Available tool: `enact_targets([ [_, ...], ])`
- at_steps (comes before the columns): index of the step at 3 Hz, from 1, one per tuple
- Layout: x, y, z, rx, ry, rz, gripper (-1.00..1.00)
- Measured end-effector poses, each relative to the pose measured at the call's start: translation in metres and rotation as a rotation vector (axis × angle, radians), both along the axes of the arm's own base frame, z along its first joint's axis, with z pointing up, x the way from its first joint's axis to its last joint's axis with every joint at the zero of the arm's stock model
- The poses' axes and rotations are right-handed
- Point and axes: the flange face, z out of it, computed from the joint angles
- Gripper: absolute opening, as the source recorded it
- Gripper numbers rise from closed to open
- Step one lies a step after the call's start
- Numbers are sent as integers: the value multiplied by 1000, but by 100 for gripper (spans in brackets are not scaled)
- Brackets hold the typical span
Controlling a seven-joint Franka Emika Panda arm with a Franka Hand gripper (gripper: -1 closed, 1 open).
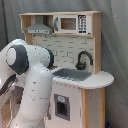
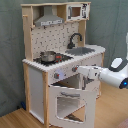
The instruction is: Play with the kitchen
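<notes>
Kitchen [image 2: 60, 60] fills centre of the second exterior view and centre-right of the first exterior view; white panels w/ light-wood frame. Arm [image 1: 30, 85] bulks in lower left of the first exterior view, blocking kitchen's front there. In the second exterior view it is seen reaching in from right edge, gripper [image 2: 79, 70] brought up to counter front by the knobs [image 2: 56, 75], prob. to work a knob or the door. Fingers: can't tell, apart or together. Oven door [image 2: 70, 102] is swung open at lower centre, windowed. Grey hood [image 2: 48, 20] sits upper centre, sink [image 2: 84, 50] at mid-right, black faucet [image 2: 74, 38] behind it, small pot [image 2: 48, 56] on hob, mid-left.
</notes>
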Motion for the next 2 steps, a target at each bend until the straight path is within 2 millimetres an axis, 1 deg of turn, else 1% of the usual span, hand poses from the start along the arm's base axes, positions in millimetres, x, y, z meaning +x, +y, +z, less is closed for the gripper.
enact_targets([
  [1, -3, 17, 37, 84, -50, -33, 100],
  [2, -21, 32, 46, 168, -85, 9, 100],
])
